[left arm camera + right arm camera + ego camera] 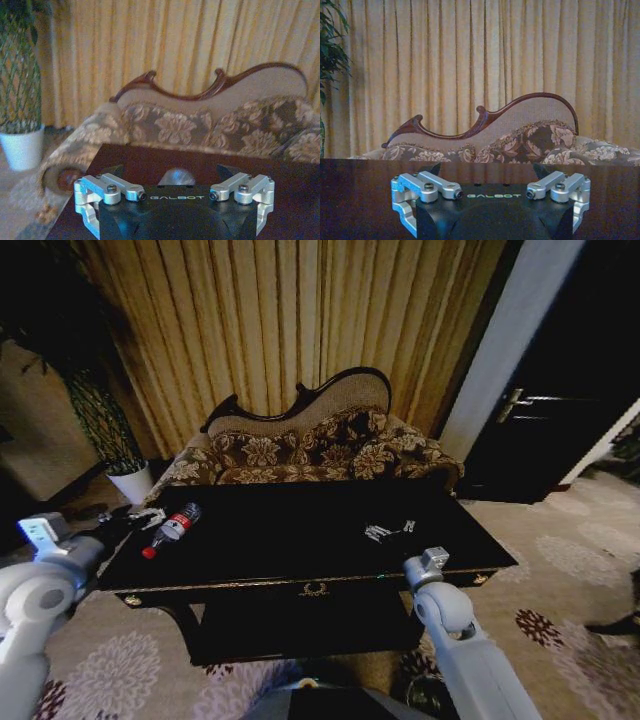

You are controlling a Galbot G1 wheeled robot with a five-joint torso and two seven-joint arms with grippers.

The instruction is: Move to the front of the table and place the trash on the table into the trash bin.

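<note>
Already within reach, the bottle (173,528) lies on its side near the left end of the black surface (300,540), red cap toward the front edge, with the left gripper's silver fingers just beside it at the corner. The right gripper's silver fingers are well apart toward the right side. The robot stands at the front of the surface, so the drive-up step looks finished and the pick-up of the first piece of trash seems to be in hand. The left gripper (128,521) is stretched out at the left corner, close to the bottle; in the left wrist view a pale rounded shape (176,176) sits between its spread jaws, yet whether it is touched cannot be told. It holds nothing that can be made out. The right gripper (489,172) hovers over the right part of the surface, jaws apart and empty. Next, the left jaws probably need to centre on the bottle's body before clenching.
</note>
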